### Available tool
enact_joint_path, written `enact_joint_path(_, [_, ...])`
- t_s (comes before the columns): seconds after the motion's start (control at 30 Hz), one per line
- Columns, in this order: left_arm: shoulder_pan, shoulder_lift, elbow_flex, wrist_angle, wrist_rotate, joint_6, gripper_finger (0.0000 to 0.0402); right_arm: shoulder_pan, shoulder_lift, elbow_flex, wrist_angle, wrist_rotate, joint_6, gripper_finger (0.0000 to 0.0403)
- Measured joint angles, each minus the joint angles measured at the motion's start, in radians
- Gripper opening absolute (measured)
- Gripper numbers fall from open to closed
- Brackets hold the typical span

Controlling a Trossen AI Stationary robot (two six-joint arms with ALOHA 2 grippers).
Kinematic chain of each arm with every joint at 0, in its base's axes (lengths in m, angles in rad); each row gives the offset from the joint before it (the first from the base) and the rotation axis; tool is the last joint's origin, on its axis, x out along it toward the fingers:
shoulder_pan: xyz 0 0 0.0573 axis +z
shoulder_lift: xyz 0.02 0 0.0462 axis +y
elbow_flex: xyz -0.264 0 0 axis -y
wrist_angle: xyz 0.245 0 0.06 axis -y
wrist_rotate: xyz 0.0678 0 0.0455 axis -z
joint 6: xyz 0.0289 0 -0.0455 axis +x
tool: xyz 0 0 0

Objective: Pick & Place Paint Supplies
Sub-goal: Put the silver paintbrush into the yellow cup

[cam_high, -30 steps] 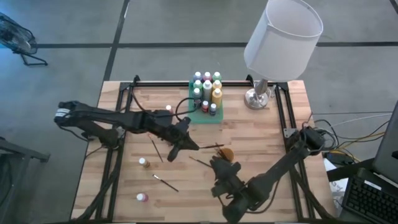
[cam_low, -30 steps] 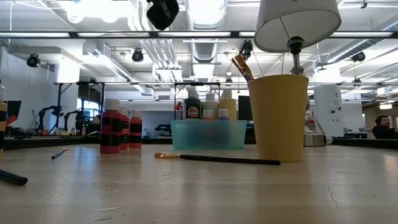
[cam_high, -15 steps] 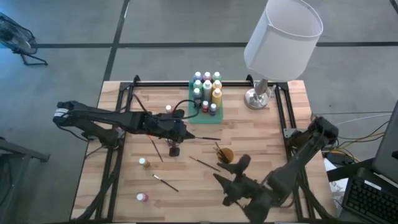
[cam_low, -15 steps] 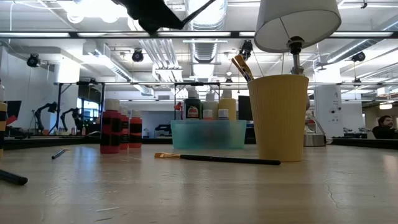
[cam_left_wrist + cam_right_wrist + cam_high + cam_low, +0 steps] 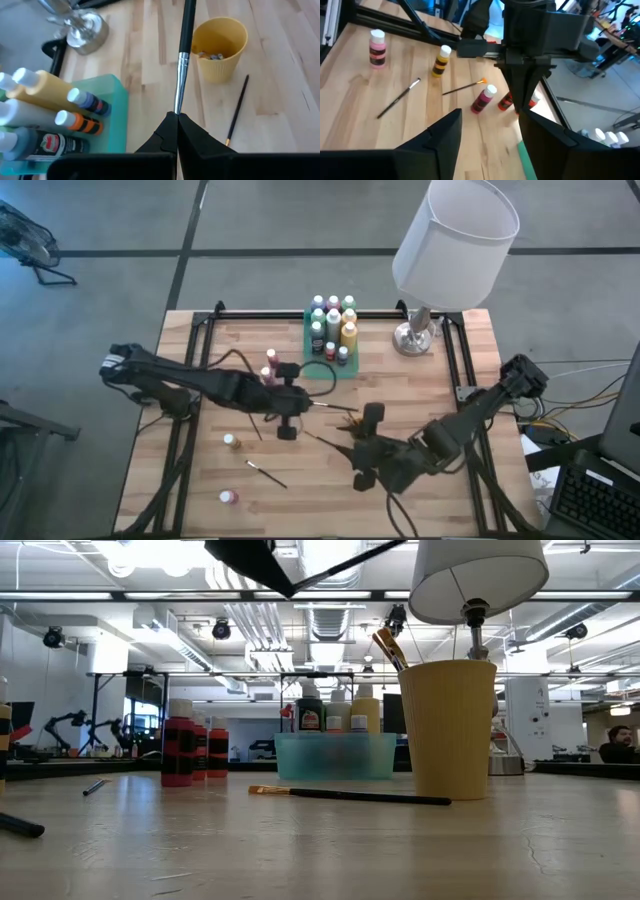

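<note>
My left gripper (image 5: 300, 402) is over the table's middle, shut on a dark-handled paintbrush (image 5: 184, 45) whose handle points toward the table's right, past the yellow cup (image 5: 219, 47). The cup holds other brushes (image 5: 388, 645). My right gripper (image 5: 490, 145) hangs open and empty near the cup, facing the left arm. The green tray (image 5: 330, 340) at the far middle holds several paint bottles. Loose bottles (image 5: 377, 47) (image 5: 484, 99) stand on the table's left part, and loose brushes (image 5: 397, 99) (image 5: 350, 796) lie flat on the wood. My left gripper pinches the paintbrush at its bristle end, just below the silver ferrule (image 5: 177, 102), between the tips of its two fingers. The brush slants up at an angle to the fingers. It is lifted clear of the table, handle away from the gripper.
A lamp with a white shade (image 5: 455, 240) and a metal base (image 5: 412, 338) stands at the far right. Black frame rails (image 5: 200, 340) run along the table's left and right sides. Bare wood shows at the near left (image 5: 170, 490).
My left gripper has rolled and come down a little, carrying the brush, whose handle now points toward the table's right. My right gripper has turned near the cup.
</note>
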Motion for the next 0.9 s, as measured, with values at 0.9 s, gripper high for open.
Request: enact_joint_path(0.9, [-0.037, 0.387, 0.695, -0.481, 0.166, -0.096, 0.0000, -0.090, -0.012, 0.000, -0.208, -0.127, 0.167, 0.0201])
